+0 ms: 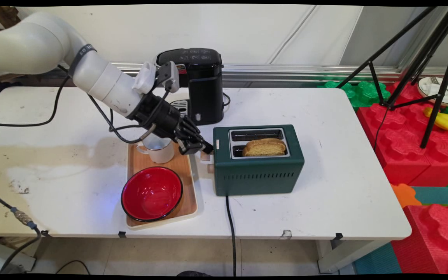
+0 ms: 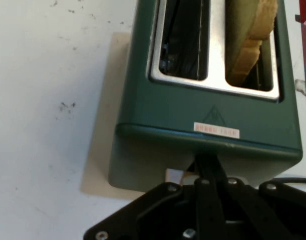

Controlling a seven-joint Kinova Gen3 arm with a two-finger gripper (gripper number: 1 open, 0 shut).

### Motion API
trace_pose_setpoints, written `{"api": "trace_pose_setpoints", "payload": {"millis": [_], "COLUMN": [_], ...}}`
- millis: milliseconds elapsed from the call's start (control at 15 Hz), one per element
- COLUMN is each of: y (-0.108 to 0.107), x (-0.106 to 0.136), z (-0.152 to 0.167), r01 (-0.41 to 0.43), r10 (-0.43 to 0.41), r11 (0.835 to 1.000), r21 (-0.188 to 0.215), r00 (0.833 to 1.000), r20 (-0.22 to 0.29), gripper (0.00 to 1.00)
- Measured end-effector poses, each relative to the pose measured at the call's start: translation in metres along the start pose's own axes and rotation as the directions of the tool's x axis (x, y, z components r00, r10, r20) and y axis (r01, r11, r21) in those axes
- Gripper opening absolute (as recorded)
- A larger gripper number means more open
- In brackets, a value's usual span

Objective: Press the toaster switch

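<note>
A dark green two-slot toaster [image 1: 259, 171] stands mid-table, with a slice of toasted bread [image 1: 265, 147] sticking out of its near slot. My gripper [image 1: 207, 149] is at the toaster's left end, fingers shut together, its tips just above the pale lever knob [image 1: 207, 158]. In the hand view the toaster [image 2: 207, 115] fills the frame with its bread [image 2: 252, 30] in the right slot. There the gripper [image 2: 207, 162] touches the end wall under the small label, and the lever knob [image 2: 173, 176] shows just left of it. Nothing is held between the fingers.
Left of the toaster, a wooden tray [image 1: 185, 171] carries a white mug [image 1: 158, 149] and a red bowl [image 1: 152, 193]. A black coffee machine [image 1: 202, 85] stands behind. The toaster's cable [image 1: 230, 233] runs off the front edge. A tripod [image 1: 422, 58] and red foam blocks [image 1: 403, 128] are at right.
</note>
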Motion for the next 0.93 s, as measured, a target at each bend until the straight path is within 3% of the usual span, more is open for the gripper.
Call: {"api": "trace_pose_setpoints", "payload": {"millis": [933], "y": [-0.007], "x": [-0.024], "z": [0.015], "r01": [-0.008], "r10": [0.008], "r11": [1.0], "r21": [-0.002], "r00": [0.999], "r20": [0.048], "gripper": [0.0]}}
